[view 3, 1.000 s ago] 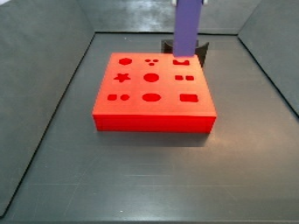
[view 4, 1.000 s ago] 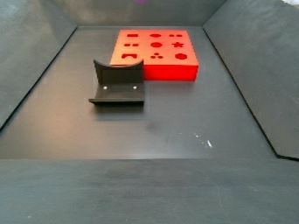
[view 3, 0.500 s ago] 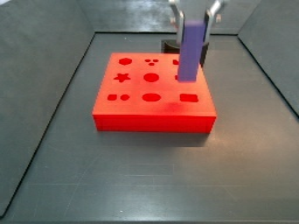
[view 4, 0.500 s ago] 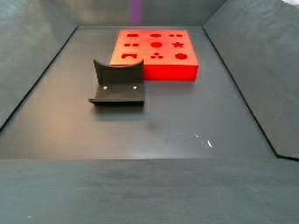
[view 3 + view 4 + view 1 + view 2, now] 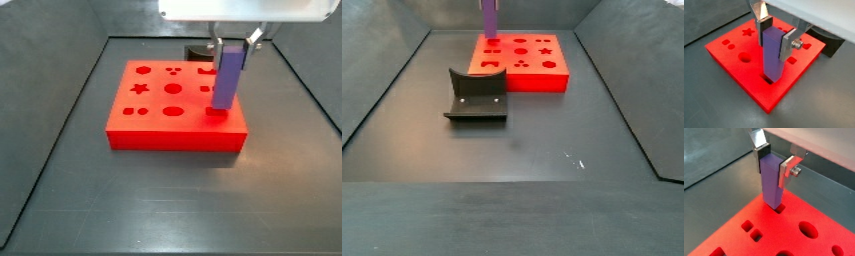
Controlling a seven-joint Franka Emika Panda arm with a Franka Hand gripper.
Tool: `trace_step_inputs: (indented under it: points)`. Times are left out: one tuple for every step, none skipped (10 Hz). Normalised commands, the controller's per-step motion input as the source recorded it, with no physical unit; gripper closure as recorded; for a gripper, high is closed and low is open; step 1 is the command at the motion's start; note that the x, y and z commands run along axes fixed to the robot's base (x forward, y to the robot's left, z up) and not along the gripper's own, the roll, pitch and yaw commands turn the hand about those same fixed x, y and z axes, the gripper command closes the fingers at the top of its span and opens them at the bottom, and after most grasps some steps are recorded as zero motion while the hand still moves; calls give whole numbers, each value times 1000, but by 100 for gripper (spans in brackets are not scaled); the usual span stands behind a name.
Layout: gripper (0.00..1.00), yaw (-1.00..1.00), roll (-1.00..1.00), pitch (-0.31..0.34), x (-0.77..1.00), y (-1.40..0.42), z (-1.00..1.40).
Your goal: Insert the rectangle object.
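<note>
Between end effector pads, upright purple rectangle object

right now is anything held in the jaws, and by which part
Yes: the gripper holds the purple bar upright by its top end, one finger on each side, its lower end at a hole in the red block.

The gripper stands over the red block, its bar just above one hole. The fixture stands just beside the block; bare floor lies open nearer.

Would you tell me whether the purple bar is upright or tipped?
Upright: the pincer holds the purple bar vertically, lower end at a red block hole.
</note>
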Motion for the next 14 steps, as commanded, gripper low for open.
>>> trace_step_inputs:
  points:
    - [100,-117,96,-23,-271,-77,-249]
    - [100,-6,76,-37,-66,-126,-243]
    - [100,0,51,-36,60,-71,-217]
    - [100,97,50,-39,331,0,-283]
    - [100,143,106,-20,311,29,-283]
    - [100,129,149,0,154,17,-303]
    - [100,26,184,0,0,0,-300]
    - [100,51,240,0,0,-49,-271]
    - [100,106,284,0,0,-111,-294]
    - [100,51,220,0,0,-83,-374]
    - [100,0,106,0,0,-29,-331]
    - [100,0,54,-13,0,-63,-331]
    - [100,0,14,-13,0,-100,-266]
    - [100,0,3,0,0,-26,-131]
